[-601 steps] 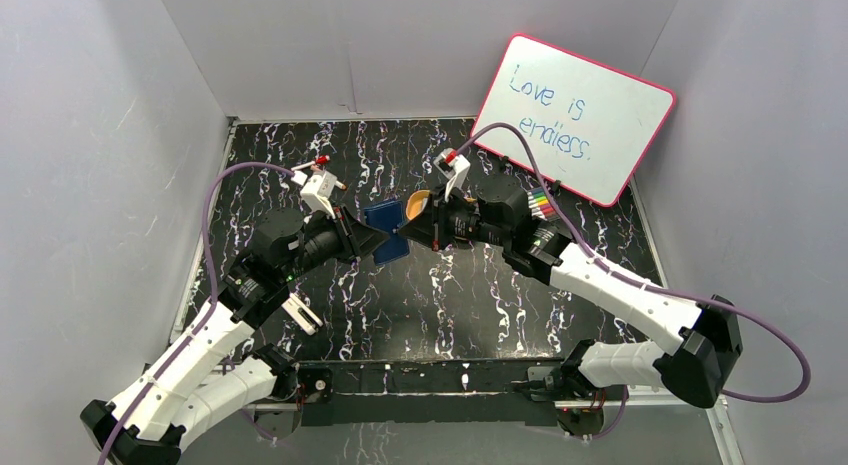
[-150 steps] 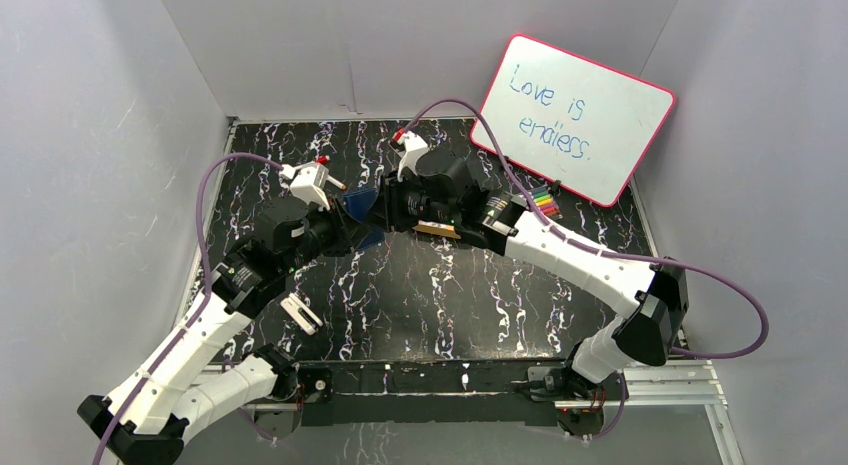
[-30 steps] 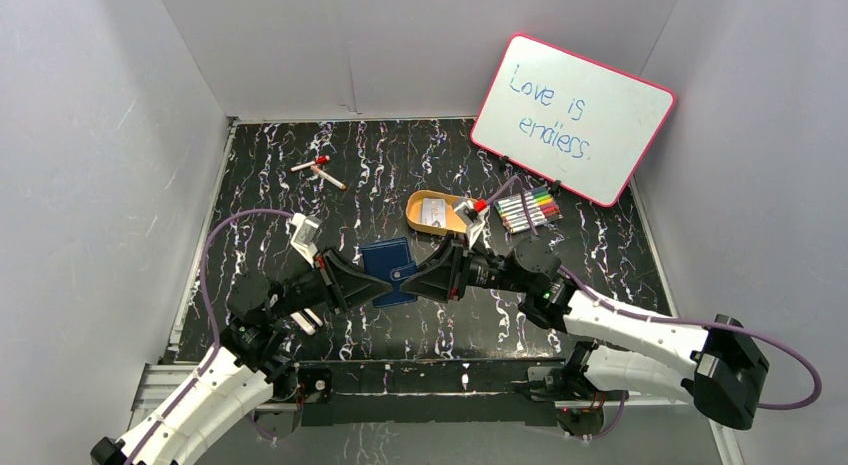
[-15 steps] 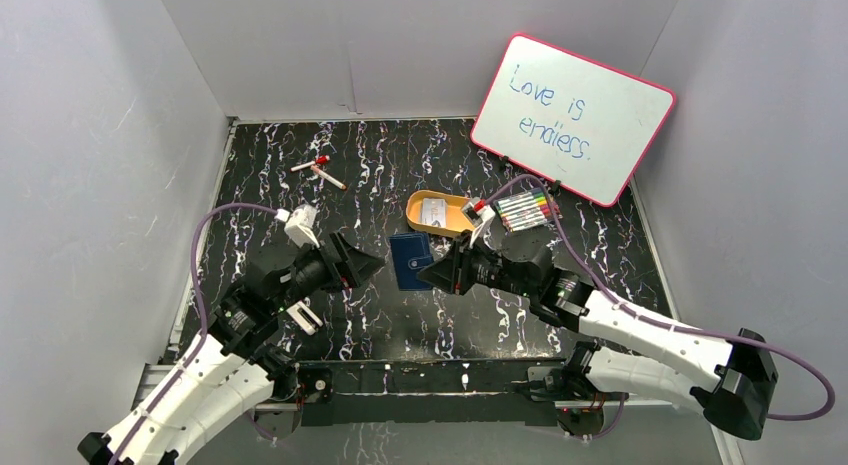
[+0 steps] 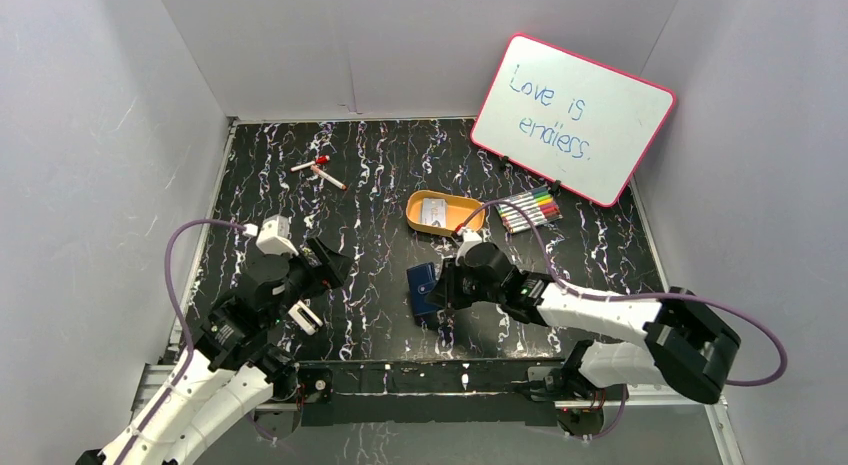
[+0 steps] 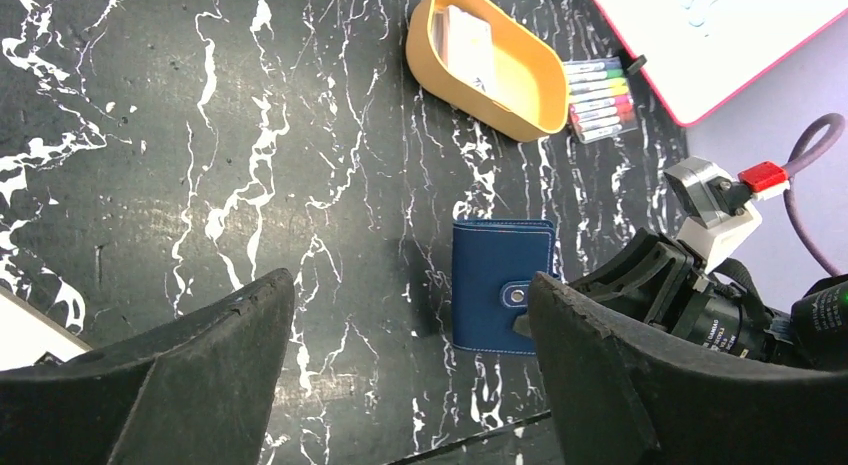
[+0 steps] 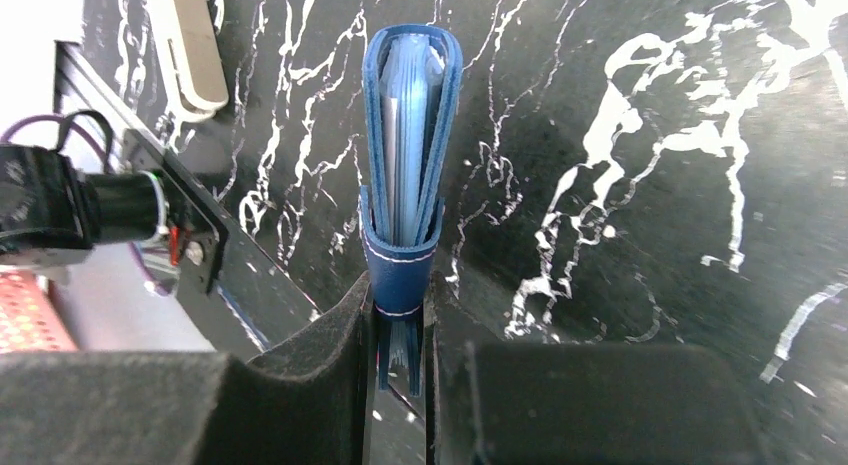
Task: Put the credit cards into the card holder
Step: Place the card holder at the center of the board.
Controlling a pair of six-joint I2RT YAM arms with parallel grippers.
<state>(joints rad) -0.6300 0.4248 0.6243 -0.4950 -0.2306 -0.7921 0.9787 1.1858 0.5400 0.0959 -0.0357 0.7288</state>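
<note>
Finding: the closed card holder (image 5: 422, 288) is held nearer the arm bases than the orange tray (image 5: 466, 223), off the desk (image 5: 380, 185). The right gripper (image 7: 397, 320) is narrowed and pinches its snap-tab edge. The left gripper (image 6: 410, 290) is spread wide and empty. A second earlier both grippers met at the holder. Credit cards (image 6: 470, 50) lie in the tray.

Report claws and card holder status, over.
Left claw open, clear. Right claw shut on closed card holder. Card in orange tray. Nothing obstructing.
</note>
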